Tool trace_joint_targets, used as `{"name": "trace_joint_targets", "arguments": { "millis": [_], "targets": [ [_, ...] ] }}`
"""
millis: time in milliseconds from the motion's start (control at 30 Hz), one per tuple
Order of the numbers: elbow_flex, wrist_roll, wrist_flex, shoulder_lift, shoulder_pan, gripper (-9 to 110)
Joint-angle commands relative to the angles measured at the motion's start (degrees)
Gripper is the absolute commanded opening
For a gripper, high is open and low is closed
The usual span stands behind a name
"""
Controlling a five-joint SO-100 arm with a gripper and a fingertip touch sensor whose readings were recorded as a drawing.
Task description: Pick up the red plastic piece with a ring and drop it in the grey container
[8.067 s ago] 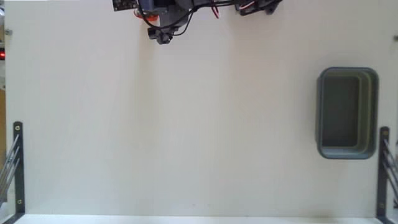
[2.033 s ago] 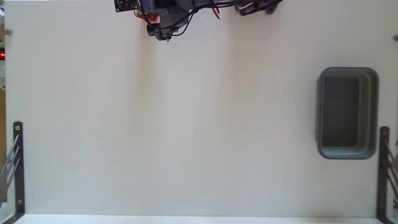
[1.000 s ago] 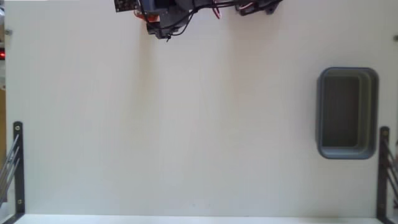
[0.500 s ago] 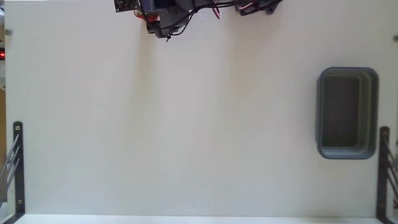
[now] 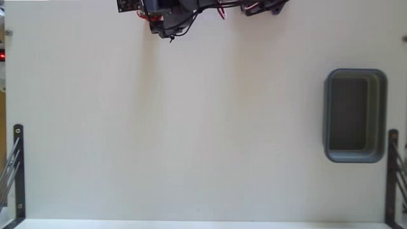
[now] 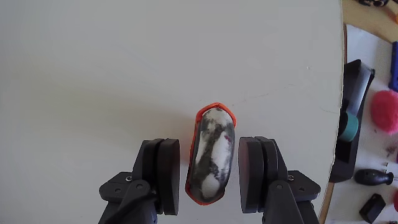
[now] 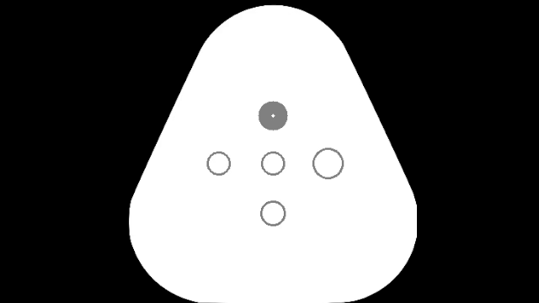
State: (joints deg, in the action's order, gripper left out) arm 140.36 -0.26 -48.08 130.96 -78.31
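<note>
Arm tip has crept a little further toward top edge in fixed view since earlier frames — grey container (image 5: pixel 355 115) unmoved at right, well apart. Wrist view: gripper (image 6: pixel 211 171) jaws spread, red piece (image 6: pixel 210 154) lying on table (image 6: pixel 93 74) between pads (image 6: pixel 166 175), roughly centred, small gap at each side — nothing gripped. Judgement: close evenly on long sides, then lift.

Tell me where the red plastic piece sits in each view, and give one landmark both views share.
Fixed view: not visible; only the arm shows at the top edge.
Wrist view: the red plastic piece lies low in the centre, between the open fingers of the gripper.
Shared landmark: the white table.
</note>
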Motion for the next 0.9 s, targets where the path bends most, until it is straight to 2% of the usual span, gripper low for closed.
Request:
{"name": "trace_joint_targets", "arguments": {
  "millis": [0,867],
  "targets": [
    [0.2,0.3,0.8,2.4,-1.3,55],
    [0.2,0.3,0.8,2.4,-1.3,47]
  ]
}}
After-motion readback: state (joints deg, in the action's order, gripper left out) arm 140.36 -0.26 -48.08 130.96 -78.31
